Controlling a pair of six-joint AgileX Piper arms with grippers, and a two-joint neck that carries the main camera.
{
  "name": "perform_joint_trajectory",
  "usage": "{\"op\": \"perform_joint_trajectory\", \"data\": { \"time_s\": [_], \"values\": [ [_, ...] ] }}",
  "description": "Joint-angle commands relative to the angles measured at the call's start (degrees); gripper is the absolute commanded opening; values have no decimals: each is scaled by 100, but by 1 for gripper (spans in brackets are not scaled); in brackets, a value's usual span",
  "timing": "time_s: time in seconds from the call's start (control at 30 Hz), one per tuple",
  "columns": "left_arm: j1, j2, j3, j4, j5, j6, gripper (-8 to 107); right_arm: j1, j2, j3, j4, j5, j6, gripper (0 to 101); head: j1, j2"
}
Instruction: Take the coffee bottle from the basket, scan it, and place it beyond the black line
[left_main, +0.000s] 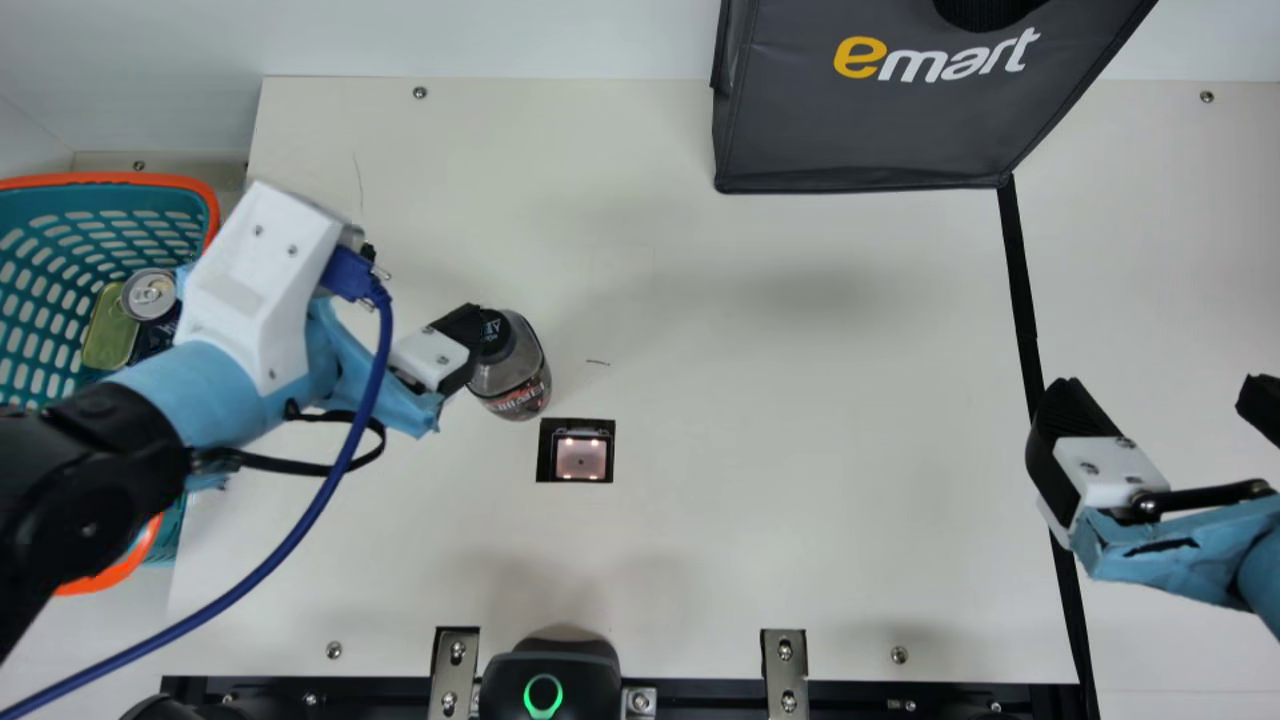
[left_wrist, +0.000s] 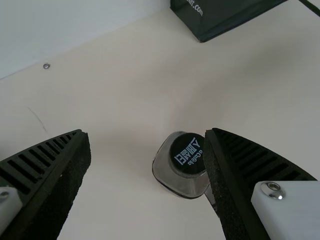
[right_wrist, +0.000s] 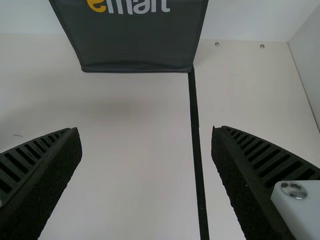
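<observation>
Coffee bottle (left_main: 518, 382) is out on the worktop (left_main: 800, 520), left half, midway between far and near edges, just beyond the scanner window (left_main: 581, 457). My left gripper (left_main: 440, 350) is wide, one finger right by the bottle; can't tell if it touches. My right gripper (left_main: 1160, 395) is wide too, nothing in it, at the black line (left_main: 1022, 300). Bottle's left of that line, well apart.

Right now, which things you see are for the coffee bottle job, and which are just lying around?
For the job:
coffee bottle
basket
square window in the table, likely the scanner
black line

Just lying around:
dark bag
silver-topped can and green tin, both in the basket
</observation>
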Motion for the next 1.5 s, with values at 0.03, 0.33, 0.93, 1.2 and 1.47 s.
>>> {"op": "perform_joint_trajectory", "data": {
  "time_s": [0.03, 0.33, 0.93, 1.2, 1.47],
  "values": [
    [-194, 92, -20, 375, 14, -594, 90, 0, 0, 0, 0, 0, 0, 91, -96, -9],
    [-774, 464, -204, 1217, 151, -1937, 90, 0, 0, 0, 0, 0, 0, 91, -96, -9],
    [-1672, 1148, -531, 2552, 749, -4048, 90, 0, 0, 0, 0, 0, 0, 91, -96, -9],
    [-1795, 1337, -619, 2777, 1023, -4558, 90, 0, 0, 0, 0, 0, 0, 91, -96, -9],
    [-1880, 1461, -671, 2886, 1225, -4880, 90, 0, 0, 0, 0, 0, 0, 91, -96, -9]
  ]
}}
